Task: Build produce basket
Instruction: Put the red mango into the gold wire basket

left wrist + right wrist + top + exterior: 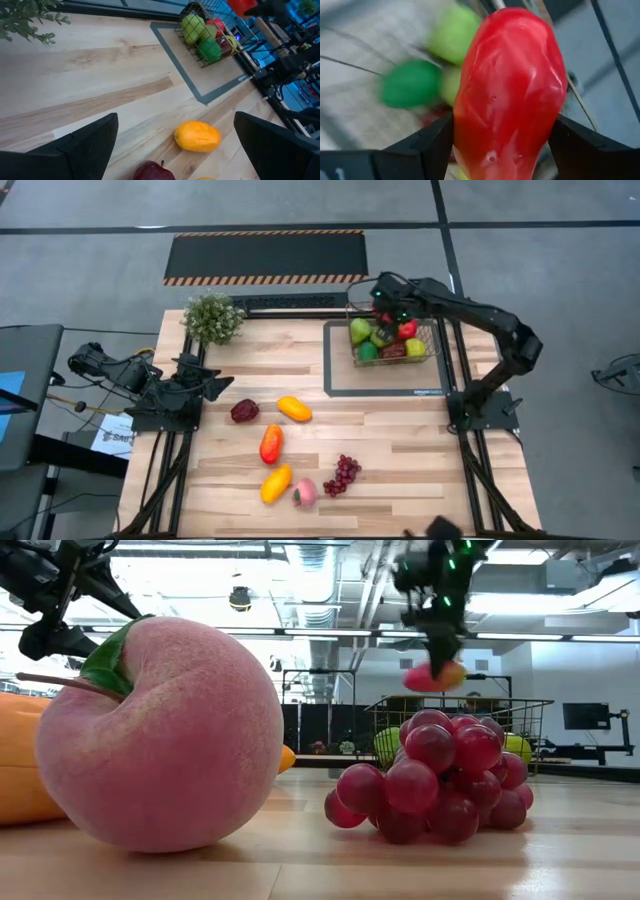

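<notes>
Red fruit [507, 90], glossy and oblong, clamped between the two fingers of the right gripper [398, 320] and hanging above the basket [432, 352], clear of the wire rim in the low view. Below it, green and yellow-green pieces plus something dark red, already in the basket at the far right of the table on the grey-framed mat [340, 385]. Drop-off step, by the look of it: next, lower or simply release over a free spot, centred enough not to bounce off the rim. Still out on the bare wood, nearer and left of centre: dark red piece [244, 411], orange-yellow mango [294, 409], red-orange fruit [270, 443], yellow one [276, 483], pink peach [304, 493], purple grapes [343, 474]. Further out, left gripper [212, 384] parked at the left edge with fingers spread and empty, near the potted plant [212, 317] at the far left corner.
</notes>
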Controlling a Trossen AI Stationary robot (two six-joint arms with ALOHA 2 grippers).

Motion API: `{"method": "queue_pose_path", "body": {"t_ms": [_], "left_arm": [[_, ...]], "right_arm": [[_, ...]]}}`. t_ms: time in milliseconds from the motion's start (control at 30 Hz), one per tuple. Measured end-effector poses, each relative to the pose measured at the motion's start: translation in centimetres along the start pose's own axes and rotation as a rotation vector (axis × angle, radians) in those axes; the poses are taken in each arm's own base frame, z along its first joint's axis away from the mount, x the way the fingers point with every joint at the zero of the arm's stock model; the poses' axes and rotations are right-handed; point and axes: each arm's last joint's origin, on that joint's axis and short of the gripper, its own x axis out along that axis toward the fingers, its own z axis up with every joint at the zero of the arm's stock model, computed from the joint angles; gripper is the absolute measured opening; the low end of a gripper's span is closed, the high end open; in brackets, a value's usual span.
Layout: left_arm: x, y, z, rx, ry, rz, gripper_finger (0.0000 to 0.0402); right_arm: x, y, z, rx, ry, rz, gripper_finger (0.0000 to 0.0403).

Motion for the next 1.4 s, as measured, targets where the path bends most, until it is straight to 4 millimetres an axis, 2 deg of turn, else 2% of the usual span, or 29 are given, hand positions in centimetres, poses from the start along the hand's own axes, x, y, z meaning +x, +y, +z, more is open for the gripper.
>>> {"method": "queue_pose_path", "body": {"t_ms": [167, 333, 533, 800, 1167, 1400], "left_arm": [[0.0, 0.0, 0.0, -0.002, -0.001, 0.0, 0.0385], [0.0, 0.0, 0.1, -0.003, -0.025, 0.007, 0.0385], [0.0, 0.0, 0.1, -0.011, -0.038, 0.01, 0.0385], [0.0, 0.0, 0.1, -0.022, -0.037, 0.009, 0.0385], [0.0, 0.0, 0.1, -0.022, -0.037, 0.009, 0.0385], [0.0, 0.0, 0.1, -0.022, -0.037, 0.009, 0.0385]], "right_arm": [[2.7, -2.8, -3.2, 0.32, 0.127, -0.032, 0.0292], [4.1, -3.3, -5.0, 0.49, 0.178, -0.022, 0.0292], [5.6, -2.6, -5.1, 0.546, 0.233, -0.023, 0.0292], [5.7, -3.0, -5.4, 0.61, 0.263, -0.042, 0.0299], [5.8, -3.3, -5.5, 0.564, 0.263, -0.038, 0.038], [5.8, -3.7, -5.7, 0.567, 0.264, -0.043, 0.0392]]}}
